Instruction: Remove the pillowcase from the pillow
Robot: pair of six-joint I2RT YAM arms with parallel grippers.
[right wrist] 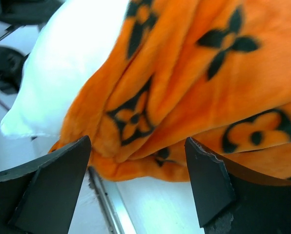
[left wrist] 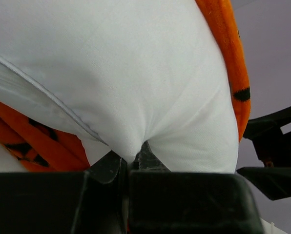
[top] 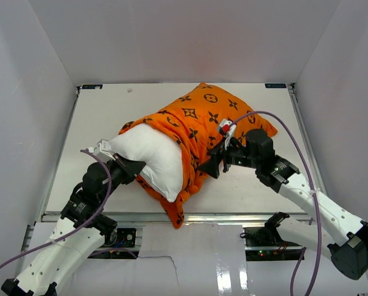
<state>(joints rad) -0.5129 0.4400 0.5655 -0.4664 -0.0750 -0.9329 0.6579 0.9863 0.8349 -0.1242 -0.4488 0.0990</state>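
The white pillow [top: 152, 154] lies mid-table, its near-left half bare. The orange pillowcase [top: 215, 114] with black motifs still covers its far-right half and bunches along the front [top: 189, 185]. My left gripper [top: 134, 168] is shut on a pinch of the pillow's white fabric [left wrist: 131, 146] at its near-left corner. My right gripper [top: 209, 166] is open just in front of the bunched pillowcase edge [right wrist: 135, 151], its fingers [right wrist: 52, 185] apart on either side and not touching it. The pillow also shows in the right wrist view [right wrist: 62, 68].
The white table [top: 110, 105] is walled in white on three sides. Its metal front edge [top: 233, 217] runs behind the hanging fold of pillowcase. Purple cables [top: 295, 142] loop over both arms.
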